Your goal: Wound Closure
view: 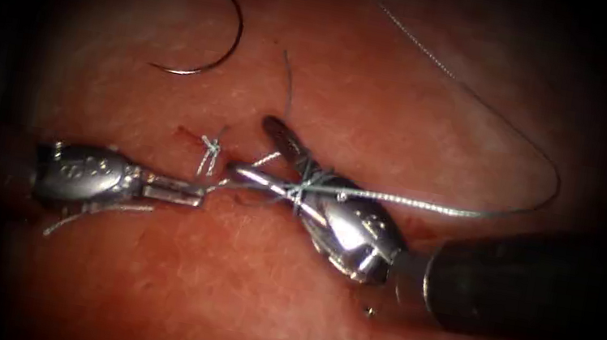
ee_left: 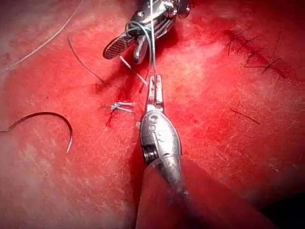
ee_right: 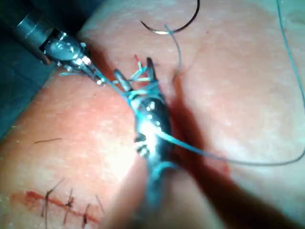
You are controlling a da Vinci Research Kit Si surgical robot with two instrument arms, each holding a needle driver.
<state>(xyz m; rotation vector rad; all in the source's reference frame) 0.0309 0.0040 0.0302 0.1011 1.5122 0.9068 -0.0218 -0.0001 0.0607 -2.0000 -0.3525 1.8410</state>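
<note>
Thread [view: 429, 207] is wrapping around my right tool [view: 284, 160] just behind its spread jaws, which are gripping nothing, while my left tool [view: 189, 192] is pinching the same strand with its jaws pressed together, just left of the cut [view: 237, 171]. The needle [view: 213, 48] is lying free on the tissue [view: 279, 314], well up and to the left, out of both tools and not in the tissue. A finished knot [view: 210, 148] is sitting just beside my left tip, with a short loose tail [view: 287, 81] standing near the right jaws. I am judging that the loops need steady, even tension from the left (slack would let them slide off the jaws), and that the open jaws should be keeping clear of the tissue surface.
</note>
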